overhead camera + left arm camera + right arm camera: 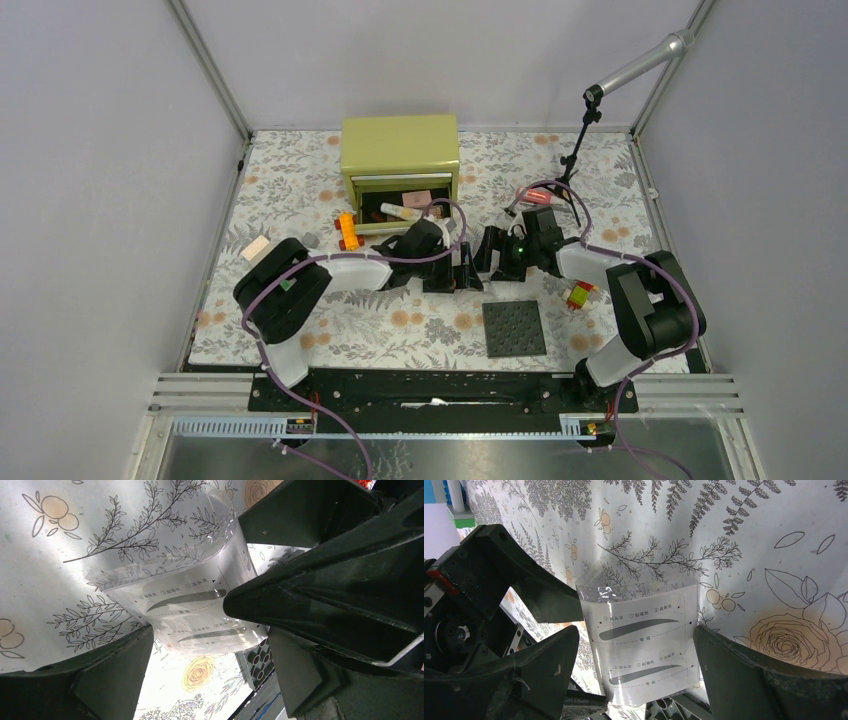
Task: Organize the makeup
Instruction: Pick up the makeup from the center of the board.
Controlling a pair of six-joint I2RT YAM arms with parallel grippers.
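A clear plastic packet holding a white card printed with eyebrow shapes sits between my two grippers at mid-table. My right gripper is open, its fingers standing at the packet's two side edges. My left gripper is open as well, with the same packet curving between its fingers. The two grippers face each other, left gripper and right gripper. A cream tube and a pink compact lie in the open drawer. A pink-red tube lies behind the right gripper.
The green box stands at the back centre. An orange toy car is at its left front corner. A dark studded plate lies near the front, with a small red-yellow toy to its right. A black stand rises at the back right.
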